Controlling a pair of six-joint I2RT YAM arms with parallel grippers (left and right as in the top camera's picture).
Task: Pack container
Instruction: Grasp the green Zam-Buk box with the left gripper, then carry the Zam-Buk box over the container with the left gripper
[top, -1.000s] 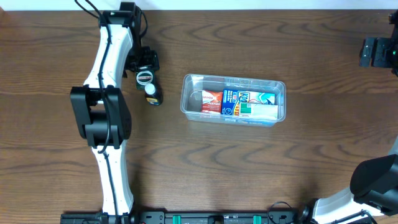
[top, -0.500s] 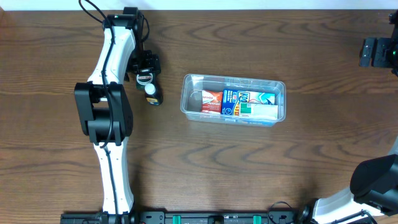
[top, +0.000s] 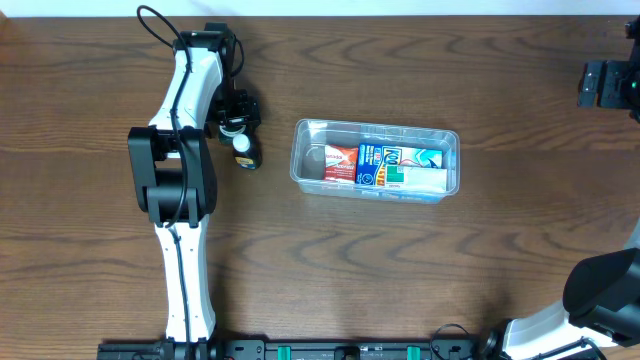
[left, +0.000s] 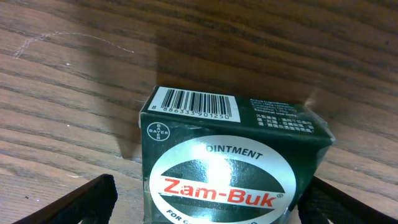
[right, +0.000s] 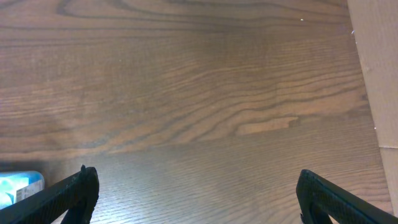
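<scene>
One glossy green carton (left: 233, 155) inside wide-spread left gripper (left: 208, 202); right gripper (right: 196, 193) likewise, empty.

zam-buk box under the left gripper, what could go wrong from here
1. The Zam-Buk box sits slightly turned between the open jaws of the left gripper. Closing may twist or push it rather than grip it squarely.
2. The container already holds packets across its middle and right, leaving free floor only at its left end. A drop aimed off that spot could leave the box on the rim or on top of the packets.
</scene>
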